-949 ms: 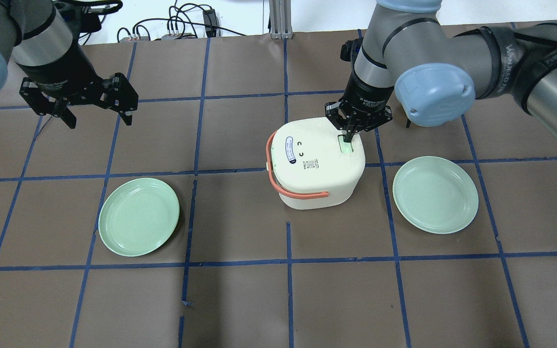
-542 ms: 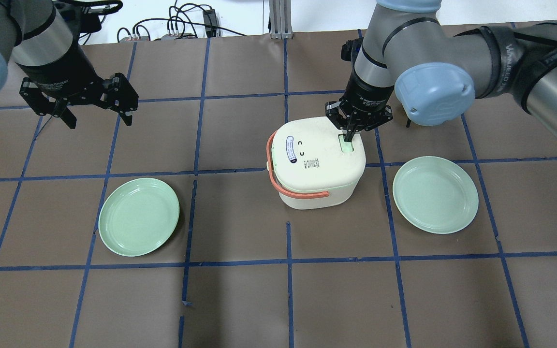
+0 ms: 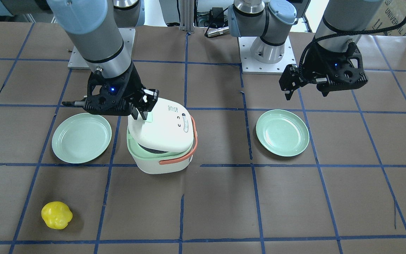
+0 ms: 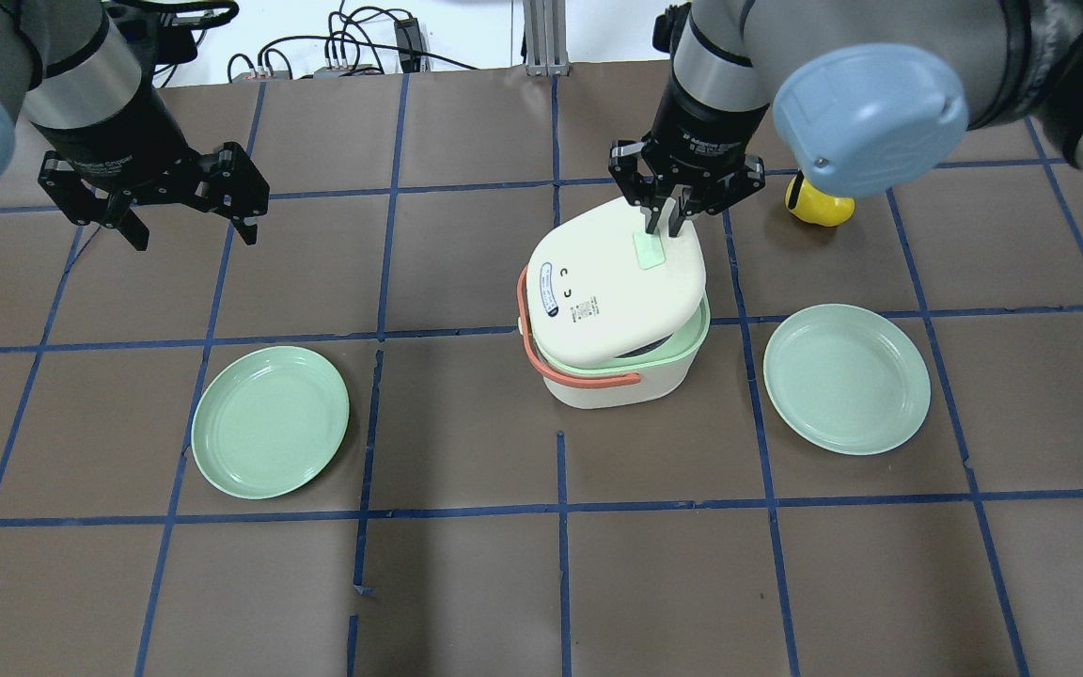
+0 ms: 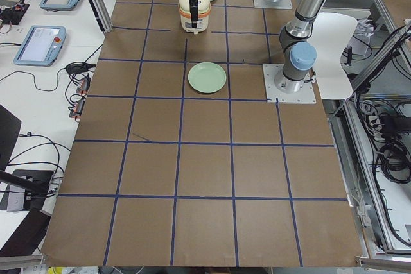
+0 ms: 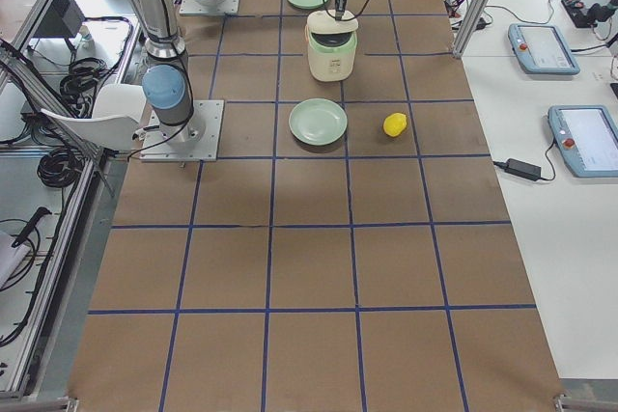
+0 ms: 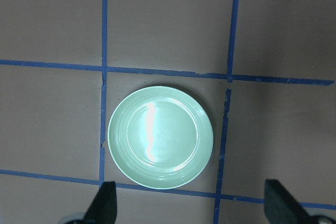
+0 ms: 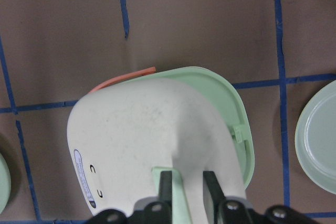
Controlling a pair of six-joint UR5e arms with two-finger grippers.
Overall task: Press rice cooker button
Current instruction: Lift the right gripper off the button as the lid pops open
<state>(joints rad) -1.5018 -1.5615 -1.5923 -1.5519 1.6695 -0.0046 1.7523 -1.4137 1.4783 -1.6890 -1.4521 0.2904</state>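
Rice cooker (image 4: 612, 376) mid-bench (image 4: 466, 583), btw L plate (image 4: 269, 421) and R plate (image 4: 847, 376). Lid (image 4: 598, 282) popped up and tilted. Front view shows dark inner pot (image 3: 152, 150) under raised edge; contents not visible. R hand (image 4: 664, 226) over lid, fingers nearly together w/ slim gap, tips at green button (image 4: 647, 252). L hand (image 4: 194, 240) spread wide, toward L edge; wrist view looks down on L plate. Yellow pepper (image 3: 56, 215) near operators' edge on R side: clear in front view, half hidden behind R arm in overhead.
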